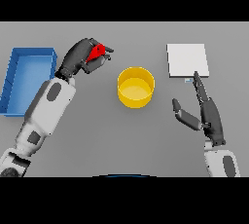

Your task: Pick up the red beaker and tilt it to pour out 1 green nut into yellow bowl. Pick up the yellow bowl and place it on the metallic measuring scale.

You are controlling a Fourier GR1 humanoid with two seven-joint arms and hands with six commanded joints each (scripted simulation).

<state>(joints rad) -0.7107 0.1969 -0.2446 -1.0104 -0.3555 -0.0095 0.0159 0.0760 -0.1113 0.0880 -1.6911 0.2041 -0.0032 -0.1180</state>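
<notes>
Head view, 1 frame. Red beaker (98, 51): clasped in the curled fingers of the left hand (83, 56), far left of the yellow bowl (136, 87) at centre. Right hand (210, 114): fingers spread, nothing held, near the metallic scale (187, 60) at far right. Blue bin (26, 79): recorded at the left edge.

bowl (136, 87) sides: bare table (121, 140) | right: scale (187, 60)
</notes>
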